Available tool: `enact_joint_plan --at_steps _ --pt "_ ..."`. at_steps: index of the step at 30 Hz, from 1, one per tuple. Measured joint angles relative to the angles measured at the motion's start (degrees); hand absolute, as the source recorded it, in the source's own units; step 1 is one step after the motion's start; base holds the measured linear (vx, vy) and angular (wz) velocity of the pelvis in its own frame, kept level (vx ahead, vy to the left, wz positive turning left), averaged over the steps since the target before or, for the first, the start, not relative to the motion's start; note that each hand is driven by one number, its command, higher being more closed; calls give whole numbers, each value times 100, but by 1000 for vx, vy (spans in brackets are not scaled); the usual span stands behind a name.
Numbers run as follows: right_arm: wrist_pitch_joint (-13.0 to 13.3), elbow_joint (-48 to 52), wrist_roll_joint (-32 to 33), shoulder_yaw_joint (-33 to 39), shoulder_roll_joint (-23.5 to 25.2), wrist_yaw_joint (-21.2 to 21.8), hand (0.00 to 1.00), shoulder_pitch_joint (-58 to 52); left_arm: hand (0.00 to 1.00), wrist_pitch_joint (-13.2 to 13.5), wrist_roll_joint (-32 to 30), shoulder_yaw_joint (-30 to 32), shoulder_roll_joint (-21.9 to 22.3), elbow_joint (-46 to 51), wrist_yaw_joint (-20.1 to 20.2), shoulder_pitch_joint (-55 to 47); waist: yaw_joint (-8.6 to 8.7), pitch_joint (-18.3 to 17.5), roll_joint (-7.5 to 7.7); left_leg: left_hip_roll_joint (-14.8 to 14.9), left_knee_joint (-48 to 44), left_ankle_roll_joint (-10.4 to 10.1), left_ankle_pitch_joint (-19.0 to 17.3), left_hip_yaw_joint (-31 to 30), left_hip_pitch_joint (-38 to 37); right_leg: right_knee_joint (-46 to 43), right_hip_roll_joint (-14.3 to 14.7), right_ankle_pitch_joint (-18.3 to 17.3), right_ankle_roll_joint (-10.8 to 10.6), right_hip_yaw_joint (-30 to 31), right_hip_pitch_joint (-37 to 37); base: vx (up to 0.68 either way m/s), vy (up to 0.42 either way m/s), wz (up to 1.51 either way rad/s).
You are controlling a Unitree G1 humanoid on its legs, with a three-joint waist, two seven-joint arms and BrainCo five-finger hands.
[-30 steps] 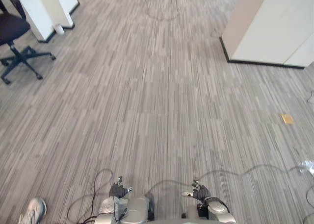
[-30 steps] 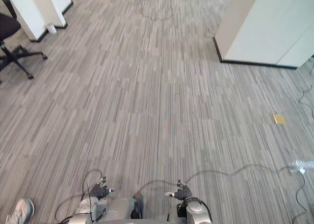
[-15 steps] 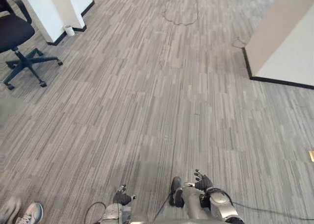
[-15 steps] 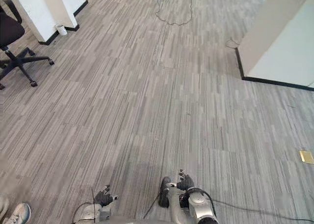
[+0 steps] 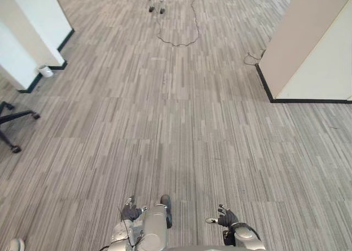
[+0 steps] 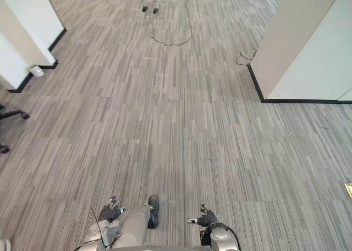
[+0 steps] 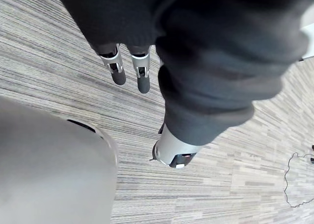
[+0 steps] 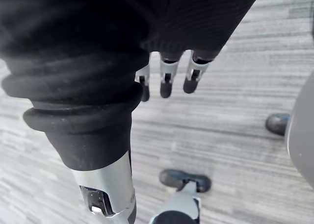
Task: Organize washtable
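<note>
The whole view has shifted since half a second ago, so read that as you walking forward, not as things moving. The office chair (image 5: 12, 119) that sat high at your left now shows just its base at the left side of the floor (image 5: 181, 113). The white wall (image 5: 27, 31) with the small white cup (image 5: 45, 71) at its foot has come nearer beside it. The white partition (image 5: 313, 48) has also come nearer on your right. A person's shoe (image 5: 15, 244) that was near your left arm is now almost gone at the near left corner.

Both hands hang low at the near edge, well apart. In its wrist view, your left hand (image 5: 131, 211) has its fingers (image 7: 117, 72) straight and released, with carpet past them. Your right hand (image 5: 225, 219) is the same, its fingers (image 8: 166, 87) relaxed and grasping nothing.

I cannot tell where the counter you are to organize stands; open carpet lies ahead, running between the wall and the partition. By my reading you are still on the approach and no tidying has begun. Keep walking ahead until the counter comes up before you commit to a heading.
</note>
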State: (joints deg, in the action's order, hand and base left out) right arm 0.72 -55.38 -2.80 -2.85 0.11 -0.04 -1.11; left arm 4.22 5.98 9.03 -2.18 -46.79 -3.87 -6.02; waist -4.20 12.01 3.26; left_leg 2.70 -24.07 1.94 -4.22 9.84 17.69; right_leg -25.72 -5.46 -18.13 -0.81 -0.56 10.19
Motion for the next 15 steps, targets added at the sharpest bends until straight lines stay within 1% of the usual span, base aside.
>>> enact_joint_plan --at_steps 1,2,3,4,5,6,7,8,9,10,11,12,13,14,15 --pt "8 8 -4 0 17 4 0 18 0 -13 -3 -22 -56 -38 5 2 34 -1 82 -97 0 126 -89 45 -137 -648 -114 126 -185 32 -230 579 330 -20" --pt "16 42 -3 6 33 14 0 28 0 -49 -4 -69 -148 -133 5 50 78 32 167 -253 15 245 -324 76 -412 -1565 -290 584 -466 85 -554 443 237 4" --pt "30 53 -5 20 20 27 0 39 0 -122 -5 -71 -188 -238 -17 96 128 122 123 -396 72 383 -559 61 -874 -2574 -450 759 -464 6 -839 661 327 6" --pt "46 71 -7 -1 -24 27 0 70 0 -129 -4 -88 -187 -305 -40 57 155 147 86 -424 257 439 -733 57 -1411 -3035 -511 559 -258 -225 -1075 642 286 7" --pt "54 94 -6 -37 -59 25 0 61 0 -130 -4 -148 -193 -340 -52 23 186 152 15 -428 472 468 -803 29 -1775 -3063 -493 373 -149 -523 -1292 626 245 9" --pt "75 148 -5 -53 -71 26 0 62 0 -131 -5 -236 -210 -361 -57 3 218 165 -15 -421 703 465 -838 -28 -2095 -2851 -449 179 -74 -802 -1534 503 177 28" --pt "103 251 -5 -48 -77 25 0 72 0 -129 -12 -310 -197 -431 -56 15 300 173 -43 -377 896 486 -910 -127 -2354 -2283 -342 72 -37 -1152 -1901 399 110 38" --pt "125 300 -4 -44 -80 25 0 86 0 -137 -13 -359 -194 -477 -55 44 354 179 -53 -357 983 470 -938 -186 -2461 -1880 -277 59 -65 -1274 -2093 515 104 46" --pt "137 332 -3 -46 -111 23 0 109 0 -147 -43 -435 -203 -508 -56 59 365 183 -58 -335 1186 392 -973 -238 -2669 -733 -157 236 -201 -1460 -2390 641 113 39" --pt "128 331 0 -35 -139 23 0 119 0 -148 -62 -453 -204 -511 -59 70 356 189 -40 -350 1390 284 -1037 -273 -2887 548 -75 751 -247 -1649 -2498 670 108 33" --pt "125 325 2 -25 -144 23 0 125 0 -149 -66 -454 -203 -523 -61 68 354 191 -35 -370 1462 205 -1084 -307 -3033 1023 -59 987 -244 -1685 -2559 625 52 36" --pt "124 327 1 -16 -160 23 0 139 0 -155 -101 -460 -198 -567 -61 68 384 192 -33 -384 1577 -6 -1213 -404 -3334 1529 -33 1305 -210 -1664 -2644 706 10 54" --pt "124 337 0 -11 -162 22 0 147 0 -151 -164 -469 -195 -567 -59 31 442 184 -40 -342 1586 -243 -1375 -565 -3603 1544 -9 1414 -147 -1654 -2656 746 -18 69" --pt "124 351 4 -3 -163 24 0 148 0 -149 -206 -483 -195 -566 -56 -21 491 168 -59 -278 1522 -343 -1493 -667 -3690 1415 37 1492 -20 -1621 -2653 798 -57 97" --pt "119 394 1 73 -164 26 0 147 0 -148 -224 -493 -165 -575 -41 -47 564 128 -160 -99 1137 -435 -1653 -923 -3687 1068 150 1945 378 -1534 -2656 655 -73 85"
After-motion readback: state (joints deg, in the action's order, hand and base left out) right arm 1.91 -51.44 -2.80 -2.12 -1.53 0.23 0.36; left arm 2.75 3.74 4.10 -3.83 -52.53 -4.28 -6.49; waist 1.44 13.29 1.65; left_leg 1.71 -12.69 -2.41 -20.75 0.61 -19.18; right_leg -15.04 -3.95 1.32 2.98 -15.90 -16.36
